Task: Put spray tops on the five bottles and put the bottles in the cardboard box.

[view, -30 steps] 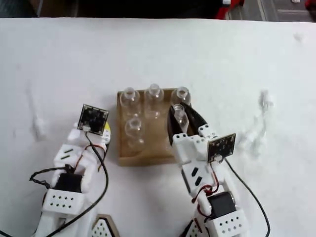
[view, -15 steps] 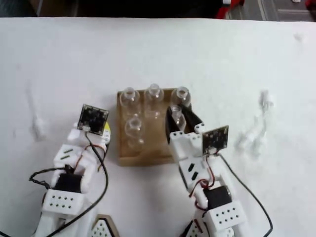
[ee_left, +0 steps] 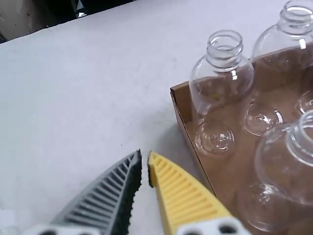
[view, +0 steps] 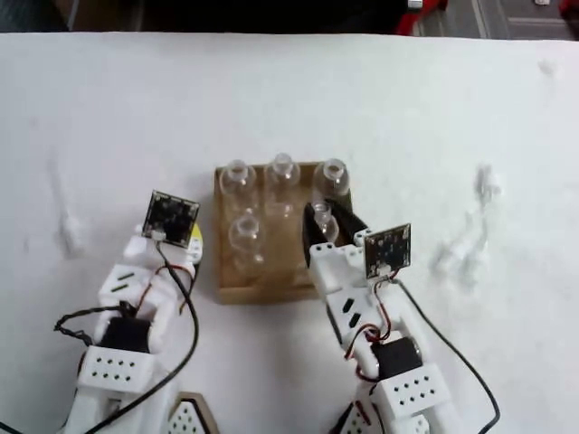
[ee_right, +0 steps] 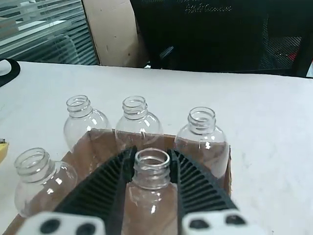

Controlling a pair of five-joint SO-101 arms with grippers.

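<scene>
Five clear bottles with open necks stand in the cardboard box [view: 271,276]. Three form the far row [view: 282,172], and one stands at the near left [view: 244,233]. My right gripper [view: 322,220] is shut on the neck of the fifth bottle [ee_right: 151,171] at the box's near right, with a black finger [ee_right: 105,183] on each side. Beside the box's left wall [ee_left: 183,112], my left gripper [ee_left: 145,159] rests low over the table, shut with nothing in it. White spray tops [view: 461,249] lie on the table to the right of the box.
Another small white piece [view: 68,231] lies on the table far to the left. The white table [view: 407,108] stretches wide beyond the box. A dark chair and a cardboard panel [ee_right: 112,34] stand past the table's far edge.
My right gripper's fingers have come together around the bottle's neck, and that arm has shifted slightly left. The left arm has not moved.
</scene>
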